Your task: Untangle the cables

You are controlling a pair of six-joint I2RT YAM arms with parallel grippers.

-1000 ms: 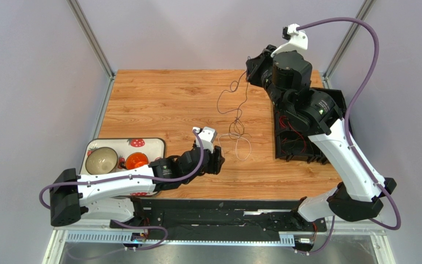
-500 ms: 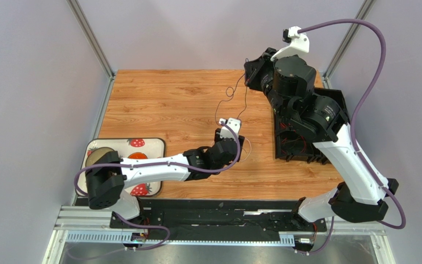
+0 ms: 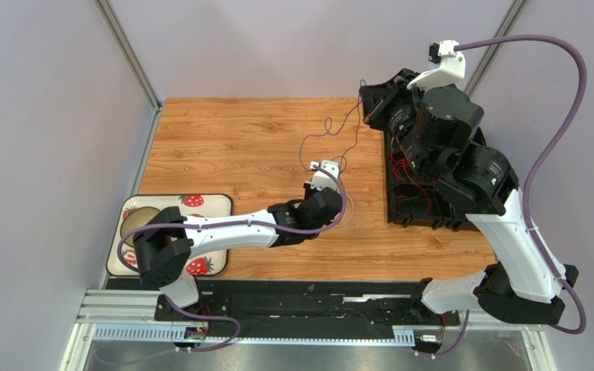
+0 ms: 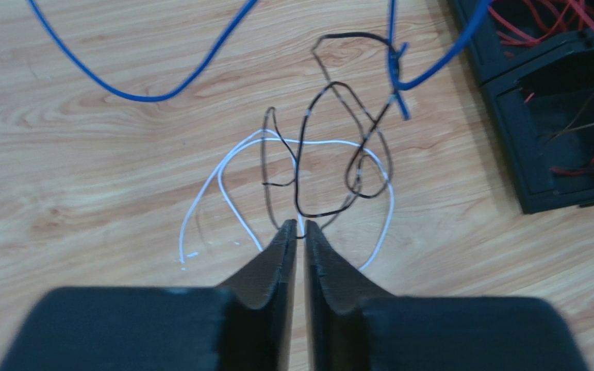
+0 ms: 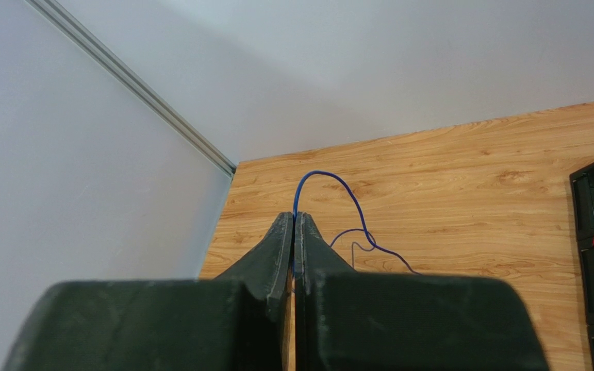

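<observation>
A tangle of white (image 4: 226, 166), dark (image 4: 331, 154) and grey cables lies on the wooden table (image 3: 230, 147). My left gripper (image 4: 301, 226) is down at its near edge. Its jaws are nearly together, pinching a white strand and a dark strand at the tips. A blue cable (image 4: 149, 97) hangs across above the pile. It rises to my right gripper (image 5: 294, 216), which is shut on it and held high over the table's back right (image 3: 371, 104). From those tips the blue cable (image 5: 352, 193) arcs down to the table.
A black compartment tray (image 3: 424, 205) holding red wires stands at the right, under the right arm. A strawberry-patterned tray (image 3: 203, 202) with a bowl (image 3: 133, 220) sits at the left front, partly under the left arm.
My left arm reached right to the cable pile and its jaws closed on strands there. The right arm swung right and higher, drawing the blue cable along.
</observation>
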